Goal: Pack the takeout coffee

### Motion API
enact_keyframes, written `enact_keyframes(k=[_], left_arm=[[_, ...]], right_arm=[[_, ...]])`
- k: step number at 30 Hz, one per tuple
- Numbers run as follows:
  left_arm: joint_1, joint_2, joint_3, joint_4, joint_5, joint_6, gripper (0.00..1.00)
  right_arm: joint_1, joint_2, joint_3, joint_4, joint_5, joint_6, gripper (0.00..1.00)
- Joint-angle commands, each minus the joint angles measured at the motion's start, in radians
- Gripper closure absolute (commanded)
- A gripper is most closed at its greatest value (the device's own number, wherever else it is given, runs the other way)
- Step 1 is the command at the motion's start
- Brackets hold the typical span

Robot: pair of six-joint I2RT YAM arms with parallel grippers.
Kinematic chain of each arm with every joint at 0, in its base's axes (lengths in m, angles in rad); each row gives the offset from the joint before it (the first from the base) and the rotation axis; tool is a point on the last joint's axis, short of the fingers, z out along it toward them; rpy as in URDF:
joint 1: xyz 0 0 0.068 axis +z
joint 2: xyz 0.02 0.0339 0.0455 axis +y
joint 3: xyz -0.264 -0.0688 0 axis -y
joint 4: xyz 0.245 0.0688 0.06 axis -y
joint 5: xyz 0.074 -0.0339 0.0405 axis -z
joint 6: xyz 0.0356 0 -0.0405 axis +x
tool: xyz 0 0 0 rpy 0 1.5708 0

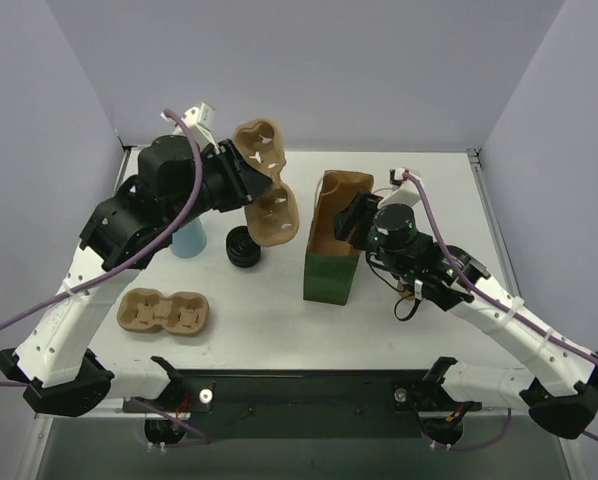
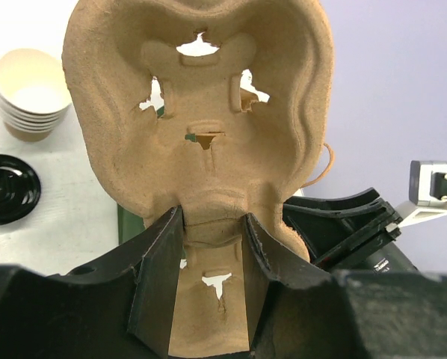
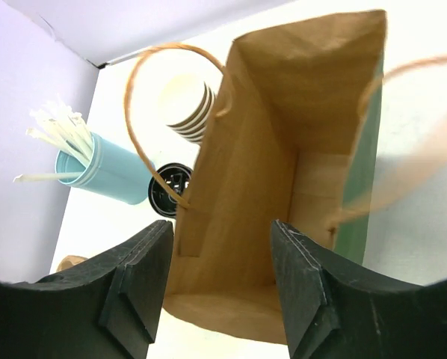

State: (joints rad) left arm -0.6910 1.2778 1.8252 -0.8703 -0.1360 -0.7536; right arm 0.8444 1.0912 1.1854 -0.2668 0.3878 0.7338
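Between the left gripper's (image 2: 211,218) fingers sits the narrow middle ridge of a moulded pulp cup carrier (image 2: 119,75). The jaws are pressed onto that ridge, and the carrier stands up in front of them, off the table (image 1: 279,330), with both sockets bare. Below and to one side of it I see a stack of lidless cups (image 2: 29,90) and a black lid (image 2: 7,187) that looks to lie flat. Beyond the carrier, the right gripper (image 3: 222,232) hovers at the mouth of the paper bag (image 3: 283,97) with its fingers spread wide and nothing pinched; the bag's near rim shows between them, and the inside looks bare as far as I can see. Off to the side of the bag stands a blue cup of stirrers (image 3: 108,172). I cannot pick out the takeout coffee in any view: it is in neither gripper, not in the carrier, and not visibly in the bag. My worries: the grip is on one thin ridge, so the carrier could swivel or tear loose; it looks broad against the bag's mouth and could catch the rim or a handle loop and tip the light bag; and both arms meet closely there, so they could knock together.
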Motion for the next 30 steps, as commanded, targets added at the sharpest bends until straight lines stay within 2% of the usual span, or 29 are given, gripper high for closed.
enact_keyframes(k=[1,5,13,16,23,30], left_arm=[[-0.1,0.066,0.124,0.013,-0.129,0.046,0.9],[-0.186,0.127,0.184,0.019,-0.178,0.083,0.9],[-0.303,0.264,0.313,0.004,-0.238,0.148,0.9],[-0.308,0.313,0.362,-0.019,-0.254,0.154,0.9],[-0.308,0.374,0.368,-0.009,-0.315,0.221,0.88],[-0.309,0.485,0.45,-0.026,-0.237,0.241,0.88]], right_arm=[[-0.007,-0.088,-0.027,-0.048,0.049,-0.079,0.44],[-0.015,-0.114,-0.007,-0.107,0.014,-0.14,0.38],[-0.025,-0.252,-0.076,-0.138,0.042,-0.195,0.36],[-0.027,-0.296,-0.089,-0.156,0.06,-0.209,0.36],[-0.028,-0.381,-0.112,-0.172,0.079,-0.228,0.36],[-0.028,-0.392,-0.121,-0.173,0.089,-0.234,0.36]])
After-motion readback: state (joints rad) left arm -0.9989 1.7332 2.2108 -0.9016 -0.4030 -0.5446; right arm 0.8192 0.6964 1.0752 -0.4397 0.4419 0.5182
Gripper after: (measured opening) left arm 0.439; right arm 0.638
